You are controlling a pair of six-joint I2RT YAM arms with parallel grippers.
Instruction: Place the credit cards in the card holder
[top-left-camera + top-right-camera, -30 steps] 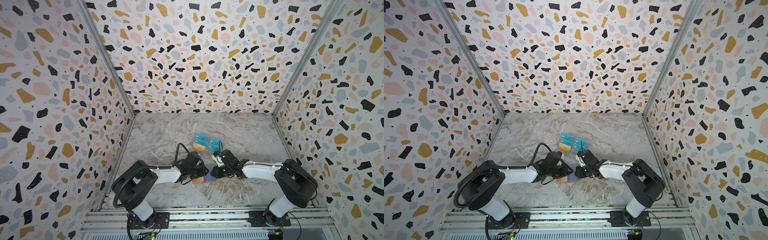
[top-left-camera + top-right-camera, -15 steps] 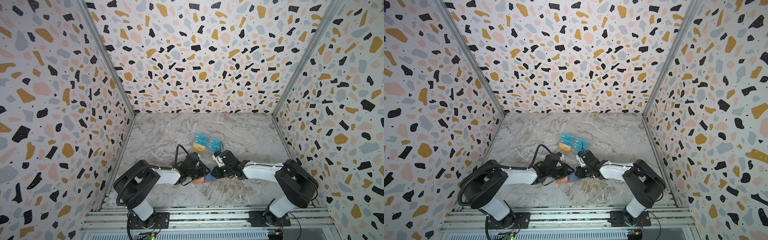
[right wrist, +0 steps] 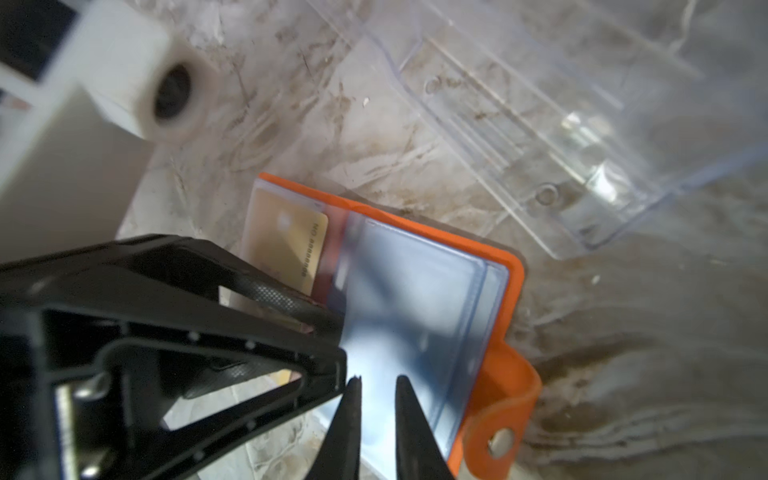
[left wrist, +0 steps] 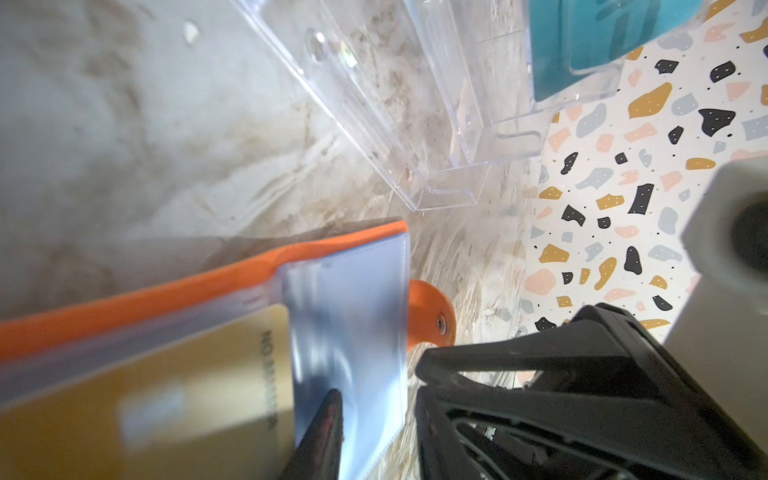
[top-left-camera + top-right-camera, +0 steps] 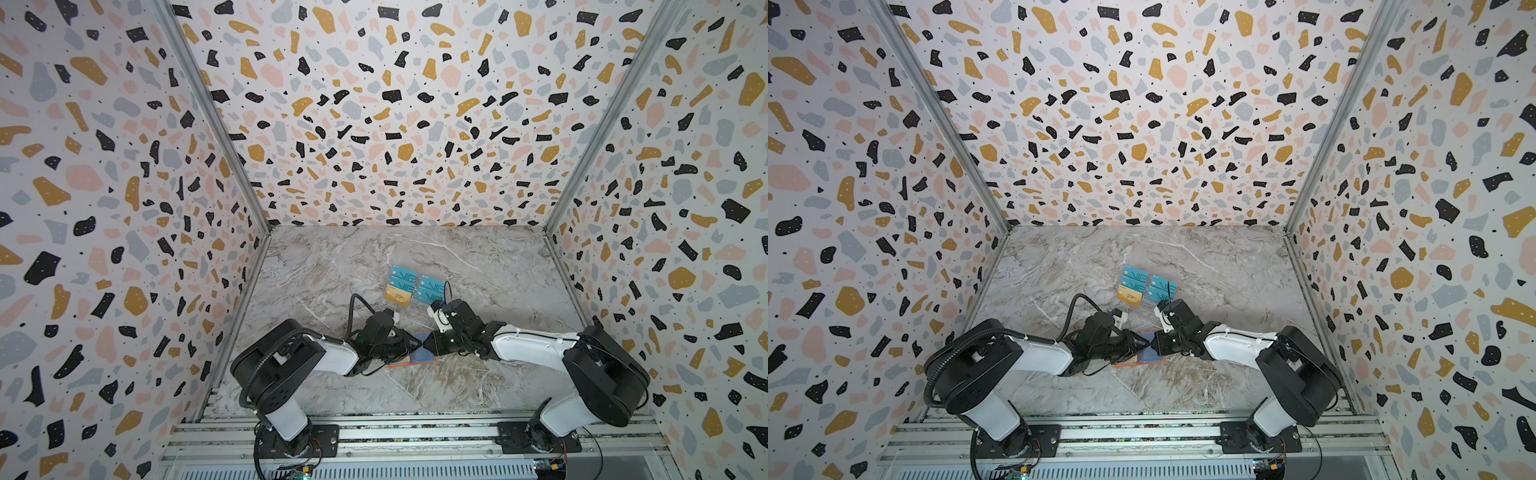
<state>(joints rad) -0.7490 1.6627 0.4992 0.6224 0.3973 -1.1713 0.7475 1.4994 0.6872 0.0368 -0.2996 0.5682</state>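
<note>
The orange card holder [image 5: 411, 364] lies open on the marble floor, bluish sleeves [image 3: 415, 299] facing up. A gold credit card [image 4: 187, 395] sits partly under the top sleeve, with my left gripper [image 5: 409, 347] part open at its outer end. One left finger [image 4: 326, 428] shows over the sleeve. From the opposite side, my right gripper [image 3: 378, 395] is slightly open over the top sleeve, tips a narrow gap apart. Both grippers meet tip to tip over the holder [image 5: 1138, 363]. More credit cards, teal [image 5: 405, 275] and gold [image 5: 397, 295], stand in the clear stand behind.
The clear acrylic tiered stand [image 4: 415, 124] stands just behind the card holder, close to both grippers; its front tiers [image 3: 540, 124] hold nothing. Terrazzo walls close off three sides. A metal rail [image 5: 415, 432] with both arm bases runs along the front.
The left arm's shoulder has shifted slightly. Both grippers stay at the card holder, each about as open as before.
</note>
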